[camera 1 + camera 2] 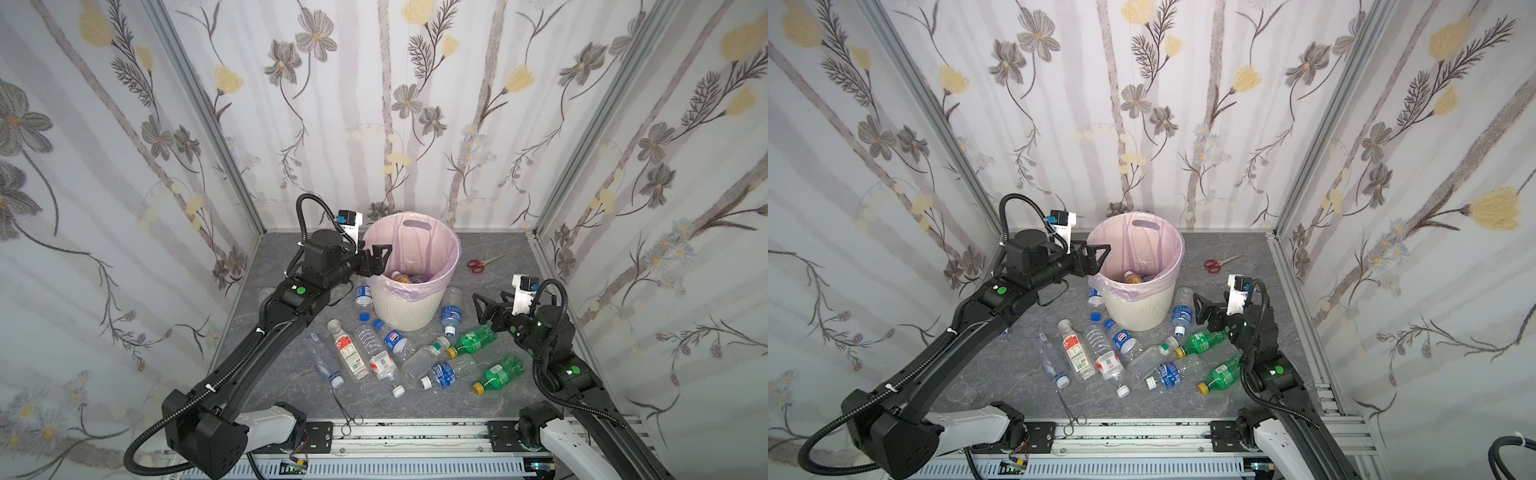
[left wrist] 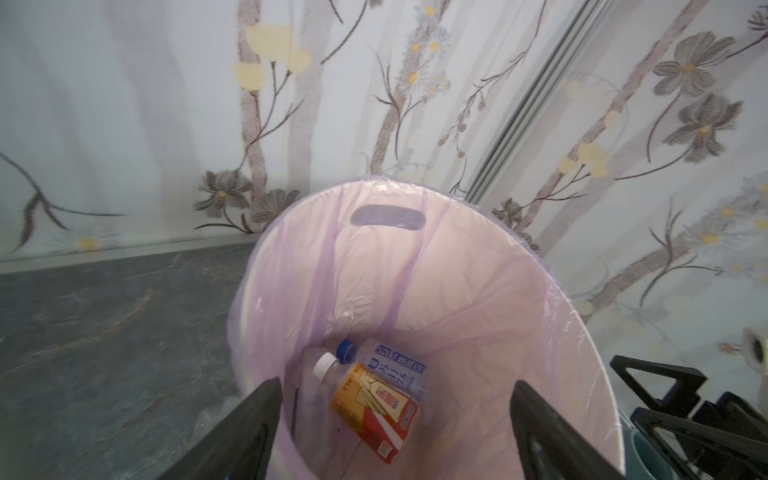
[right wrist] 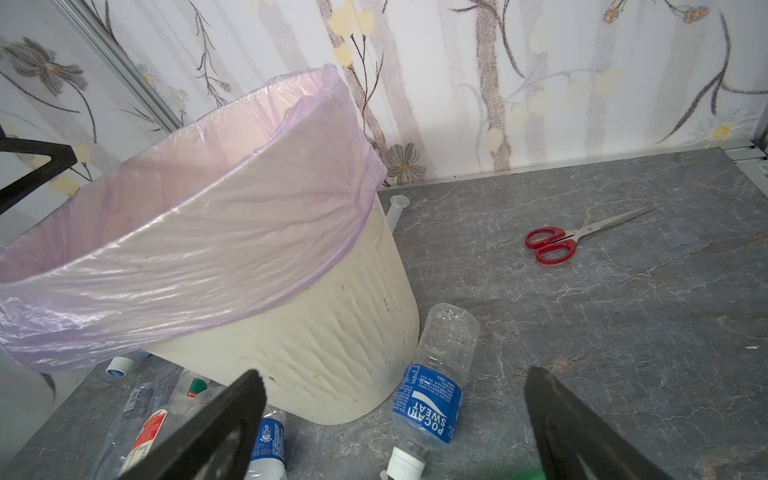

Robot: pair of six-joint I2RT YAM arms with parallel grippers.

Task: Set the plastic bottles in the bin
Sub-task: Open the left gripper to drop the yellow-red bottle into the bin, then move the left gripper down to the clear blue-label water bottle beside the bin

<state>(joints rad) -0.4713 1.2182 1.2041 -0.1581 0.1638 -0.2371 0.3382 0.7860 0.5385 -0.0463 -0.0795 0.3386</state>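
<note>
Left hand (image 1: 379,259) hangs over the near-left rim of the round cream-white ribbed plastic bin (image 1: 409,309). Its black wedge-shaped fingers (image 2: 249,419) are spread wide with nothing between them. A thin, wrinkled, translucent pink bag (image 2: 374,270) lines the bin and is folded over its rim; the oval handle cut-out shows through it at the far wall. At the bottom of the bin lie a bottle with an orange-and-red label and white cap (image 2: 374,409) and a clear bottle with a blue cap and blue-and-white label (image 2: 390,368), touching each other. Right hand (image 1: 480,309) hovers above the grey marbled table (image 1: 511,257), right of the bin, with its jaws wide apart and empty. A clear blue-labelled bottle with a white cap (image 3: 432,399) lies below it, its base against the bin wall. The other plastic bottles (image 1: 353,353) lie scattered on their sides in front of the bin: mostly clear, some crumpled, two green with yellow caps (image 1: 473,338). Red-handled steel scissors (image 1: 482,262) lie right of the bin, well apart. Thin metal forceps (image 1: 347,411) lie at the table's near edge.
</note>
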